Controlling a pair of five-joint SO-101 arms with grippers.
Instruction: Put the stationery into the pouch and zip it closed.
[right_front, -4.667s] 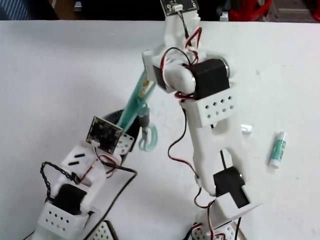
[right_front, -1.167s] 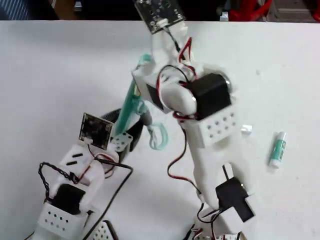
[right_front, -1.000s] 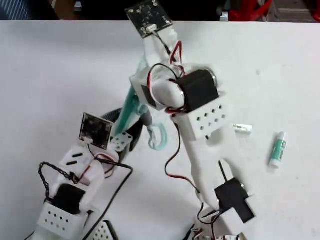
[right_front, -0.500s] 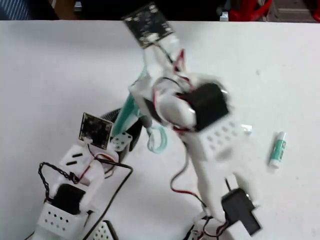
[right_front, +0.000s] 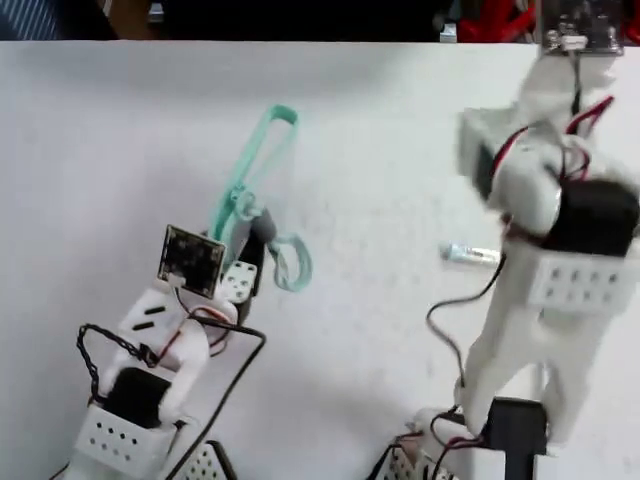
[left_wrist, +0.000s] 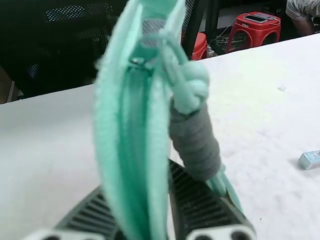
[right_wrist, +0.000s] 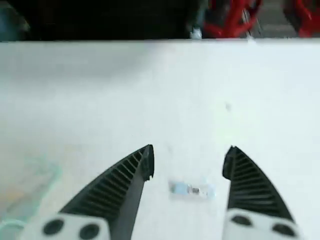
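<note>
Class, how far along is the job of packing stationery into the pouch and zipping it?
Done: the left gripper clamps the pouch. In hand: the open right gripper hovers over a small white item on the table. Left: grasping it, putting it in the pouch, then zipping.

White table (right_front: 110, 130), plain surface. Dark room beyond far edge. Red plastic stool (left_wrist: 256, 26) on floor past table. Black chair (left_wrist: 60, 35) with mesh back, just behind table edge.
</note>
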